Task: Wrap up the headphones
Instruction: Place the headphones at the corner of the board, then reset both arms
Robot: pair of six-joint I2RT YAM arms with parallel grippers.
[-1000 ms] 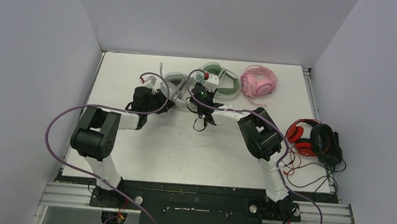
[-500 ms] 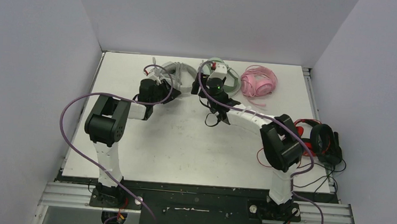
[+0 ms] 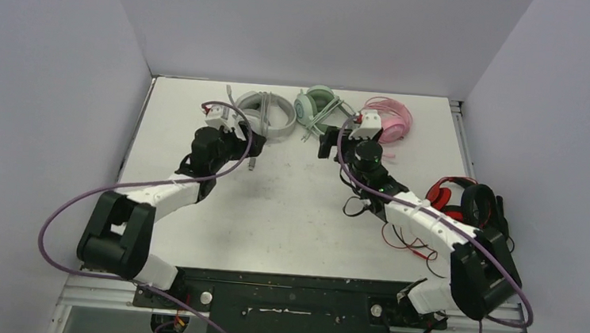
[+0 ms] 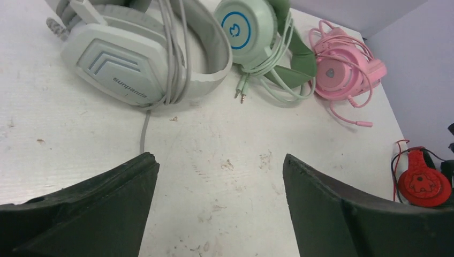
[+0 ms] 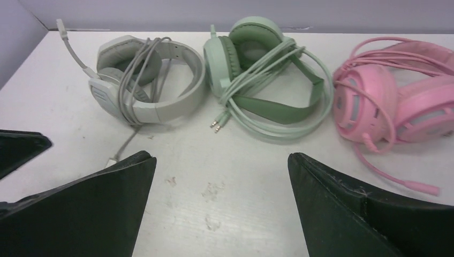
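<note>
Left hand: lifted straight up, off the pale grey headset. It now stands clear of it, fingers spread, nothing held.

Right hand: withdrawn to the right, off the mint green headset, likewise spread and empty.

Both headsets lie closer to the rear edge of the tabletop than one second ago; the green one has also shifted left.

Left elbow: dropped toward the near-left corner. Right elbow: swung out to the near-right corner, past the red headset.

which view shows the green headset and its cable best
Right wrist: the green headset lies centred, with its cable loops and plugs clear. Left wrist crops its top; top external shows it small.
</note>
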